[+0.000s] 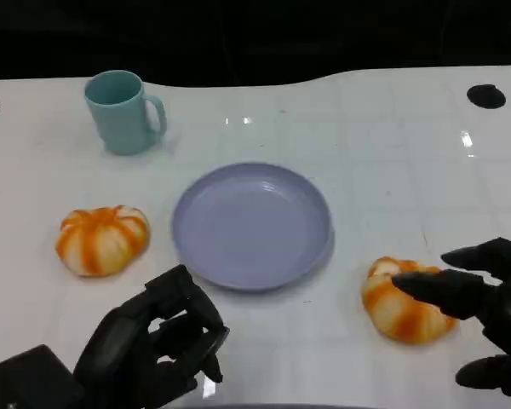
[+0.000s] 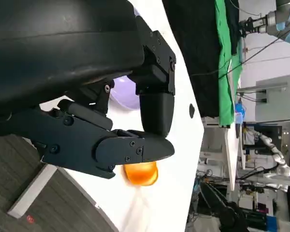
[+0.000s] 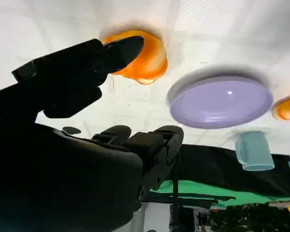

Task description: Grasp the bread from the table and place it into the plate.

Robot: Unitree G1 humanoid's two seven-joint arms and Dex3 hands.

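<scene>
The right robot hand hovers spread, empty, fingertips over the bread; left robot hand curled, empty.

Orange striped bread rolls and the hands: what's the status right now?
Right hand open, fingers over the right orange striped bread roll, not gripped. Left hand curled, empty. Round lilac plate bare.

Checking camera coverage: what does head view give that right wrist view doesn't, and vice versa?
Head view alone: the left hand, fingers curled in on nothing, and the black spots on the table. Right wrist view alone: green cloth beyond the table edge. Both: plate, teal mug, two orange breads, and the right hand spread over the right bread, which lies on the table, not yet grasped.
</scene>
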